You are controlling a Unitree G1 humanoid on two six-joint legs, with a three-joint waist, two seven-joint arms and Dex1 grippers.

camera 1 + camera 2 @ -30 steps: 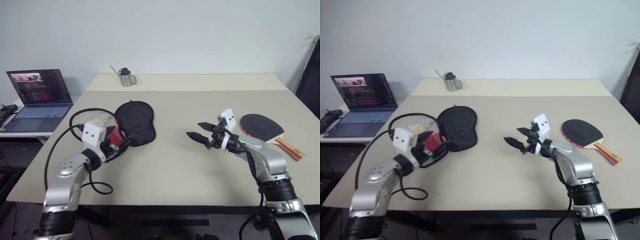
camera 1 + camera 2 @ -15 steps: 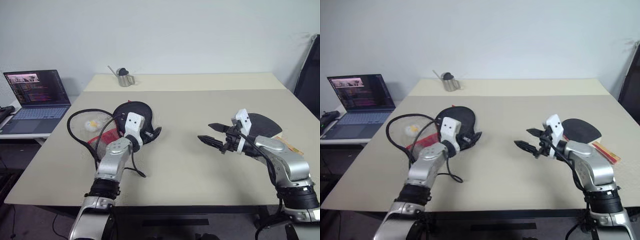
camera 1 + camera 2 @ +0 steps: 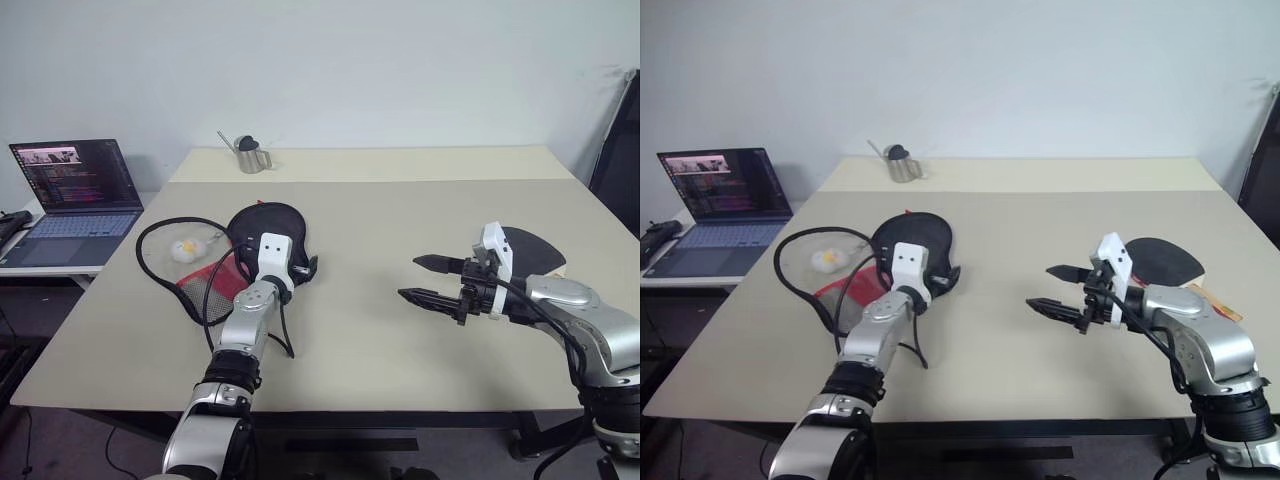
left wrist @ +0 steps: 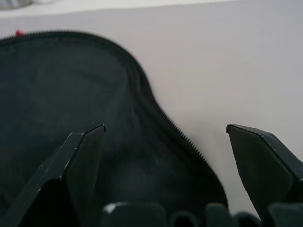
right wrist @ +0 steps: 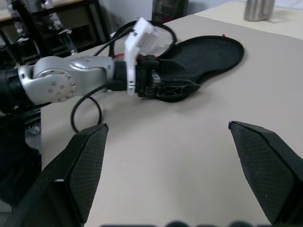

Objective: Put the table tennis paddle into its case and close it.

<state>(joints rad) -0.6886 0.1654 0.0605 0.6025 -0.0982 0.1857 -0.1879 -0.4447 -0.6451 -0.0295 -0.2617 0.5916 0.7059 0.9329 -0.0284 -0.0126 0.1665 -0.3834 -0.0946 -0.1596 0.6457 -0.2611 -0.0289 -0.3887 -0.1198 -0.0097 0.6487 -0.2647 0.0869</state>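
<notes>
Left wrist view puts our left jaws [image 4: 165, 137] spread wide and holding nothing, their two fingers [image 4: 80, 156] hovering low over the case's [image 4: 57, 94] black fabric, whose zippered edge curves between them; one finger is above the pouch, the other above bare desk [image 4: 227, 61] just beside it. From the head views, our right jaws [image 3: 428, 281] are likewise wide open and empty, held above the desk and pointing toward the case [image 3: 268, 226], well apart from it. Behind our right jaws, near the wrist, lies the table tennis paddle [image 3: 1164, 261], its black face up, partly hidden by the arm.
</notes>
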